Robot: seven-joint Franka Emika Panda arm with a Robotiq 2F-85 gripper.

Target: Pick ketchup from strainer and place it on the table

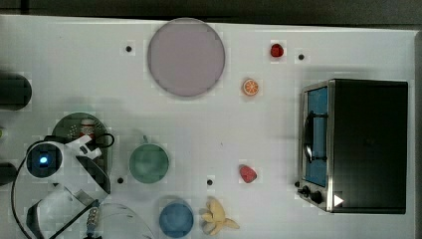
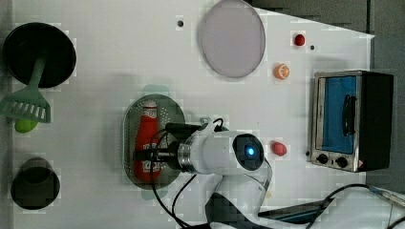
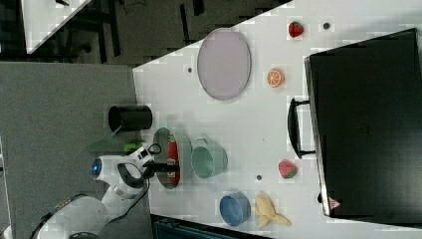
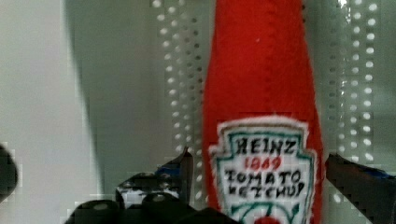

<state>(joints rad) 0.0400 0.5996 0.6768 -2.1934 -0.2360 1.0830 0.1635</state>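
The ketchup (image 2: 145, 136), a red bottle with a white cap and a Heinz label, lies lengthwise in the pale green perforated strainer (image 2: 128, 129) on the white table (image 1: 224, 124). It also shows in the top view as the ketchup (image 1: 87, 127) in the strainer (image 1: 67, 127). My gripper (image 2: 148, 156) is low over the bottle's label end. In the wrist view the gripper (image 4: 258, 161) is open, with one dark finger on each side of the ketchup (image 4: 261, 93) at label height. A narrow gap shows beside one finger (image 4: 184, 168).
A green cup (image 1: 149, 163) stands close to the strainer, toward the top view's right. A blue cup (image 1: 176, 218), a banana (image 1: 216, 216), a strawberry toy (image 1: 247, 174), a grey plate (image 1: 185, 57) and a toaster oven (image 1: 358, 144) are farther off. A black pot (image 2: 38, 55) and a spatula (image 2: 28, 102) are at the left view's left.
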